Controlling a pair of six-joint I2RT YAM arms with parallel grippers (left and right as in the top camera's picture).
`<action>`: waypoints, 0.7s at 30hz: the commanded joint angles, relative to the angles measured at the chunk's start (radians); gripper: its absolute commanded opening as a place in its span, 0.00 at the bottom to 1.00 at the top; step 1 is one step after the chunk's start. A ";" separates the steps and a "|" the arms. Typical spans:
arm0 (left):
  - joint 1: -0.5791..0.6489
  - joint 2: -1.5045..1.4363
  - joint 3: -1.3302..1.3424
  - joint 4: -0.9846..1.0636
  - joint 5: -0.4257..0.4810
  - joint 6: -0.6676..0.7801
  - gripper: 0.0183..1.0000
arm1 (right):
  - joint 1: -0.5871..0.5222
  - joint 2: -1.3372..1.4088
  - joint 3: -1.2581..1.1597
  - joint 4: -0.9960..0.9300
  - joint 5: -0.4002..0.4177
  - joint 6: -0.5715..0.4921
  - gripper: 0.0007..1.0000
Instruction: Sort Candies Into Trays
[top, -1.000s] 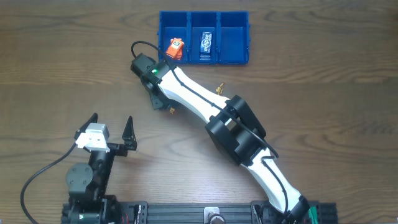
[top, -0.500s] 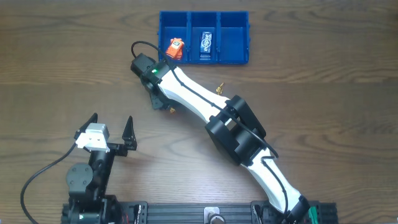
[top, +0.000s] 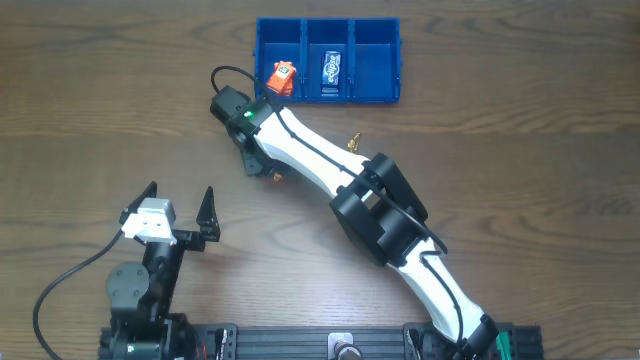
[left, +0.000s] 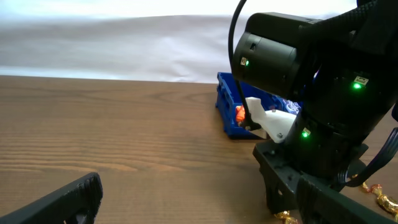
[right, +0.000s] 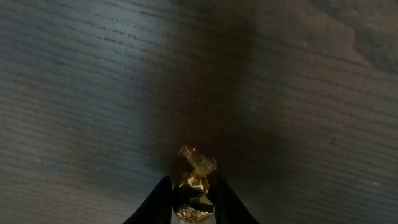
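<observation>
Candy wrapped in crinkled gold foil (right: 198, 167), its twisted end sticking up and catching a little light, is being pinched between the two dark fingers of the right gripper (right: 191, 190), whose jaws are closing snugly on either side of it. The right arm is reaching across from its base at the right to the left half of the wooden table (top: 520, 130), so this held candy is sitting over bare wood in front of the blue tray (top: 375, 99), near its left corner but apart from it. I cannot tell whether the foil is touching the wood. One tray is standing at the far side of the table, divided into three compartments side by side. One orange-wrapped candy (top: 281, 78) is lying tilted in the left compartment, and one candy in a blue and white wrapper (top: 330, 70) is lying in the middle compartment. A second gold candy (top: 352, 141) is resting loose on the table in front of the tray, just beside the right arm's white link. That is making three gold candies, one orange and one blue in all. The left gripper (top: 180, 190) is hanging near its own base at the left, well apart from the candies, with its jaws spread wide and holding nothing.
</observation>
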 joint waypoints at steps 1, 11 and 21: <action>0.004 -0.006 -0.014 -0.044 0.022 0.008 1.00 | 0.000 -0.002 0.061 -0.029 0.026 0.000 0.14; 0.004 -0.006 -0.014 -0.044 0.022 0.008 1.00 | -0.084 -0.175 0.203 -0.132 0.170 -0.044 0.14; 0.004 -0.006 -0.014 -0.044 0.022 0.008 1.00 | -0.367 -0.271 0.275 -0.074 0.214 -0.132 0.14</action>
